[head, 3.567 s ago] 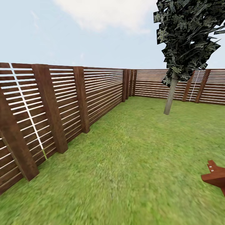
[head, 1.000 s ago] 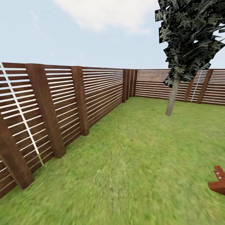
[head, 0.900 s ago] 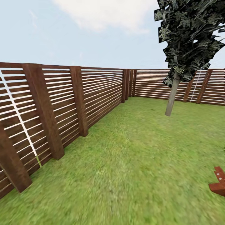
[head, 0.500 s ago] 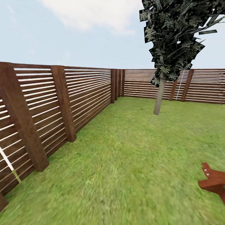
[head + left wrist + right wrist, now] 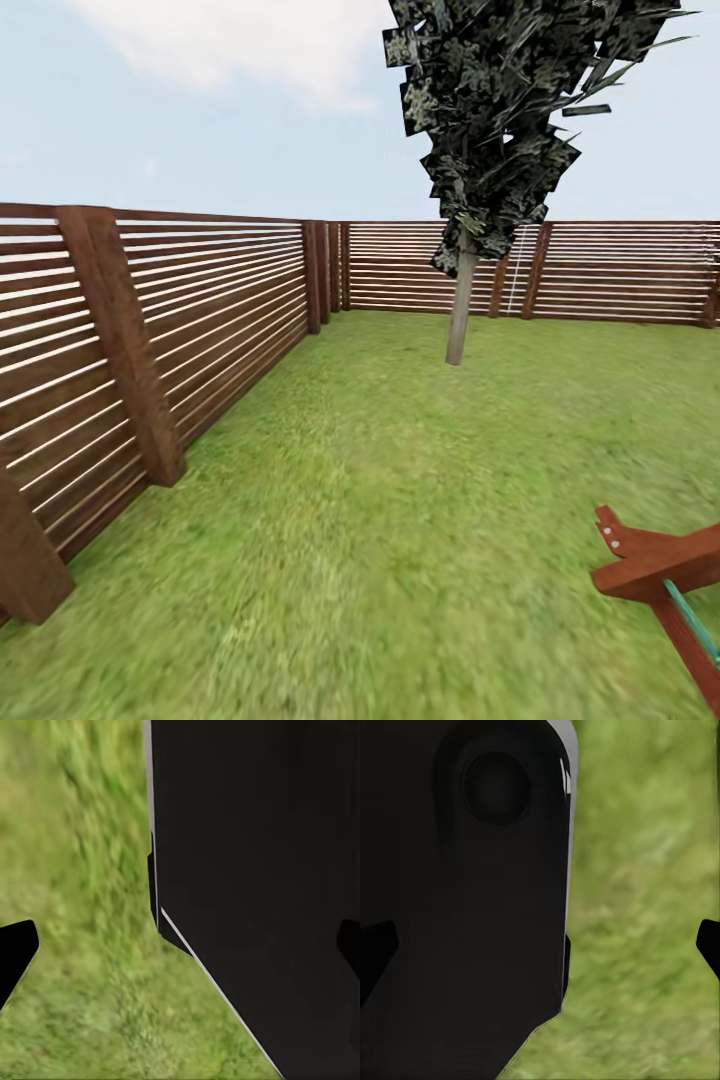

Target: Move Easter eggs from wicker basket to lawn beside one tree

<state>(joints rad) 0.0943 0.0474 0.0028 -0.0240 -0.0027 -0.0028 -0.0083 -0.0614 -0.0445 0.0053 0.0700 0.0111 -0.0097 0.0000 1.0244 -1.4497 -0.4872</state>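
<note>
head view: open lawn [image 5: 400,520] between fence [image 5: 200,320] and tree [image 5: 460,310]; both grippers seemingly spread apart.

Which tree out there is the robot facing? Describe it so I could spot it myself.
Follow the brown slatted fence to its far corner. Just right of that corner, on the lawn, stands the tree: a bare grey-brown trunk under a dark, ragged crown rising well above the fence.

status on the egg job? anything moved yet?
Nothing visibly done: no eggs or basket in sight. Both grippers, left and right, are open and empty over grass. The head view faces the lawn, a tree by the fence. All three eggs remain.
</note>
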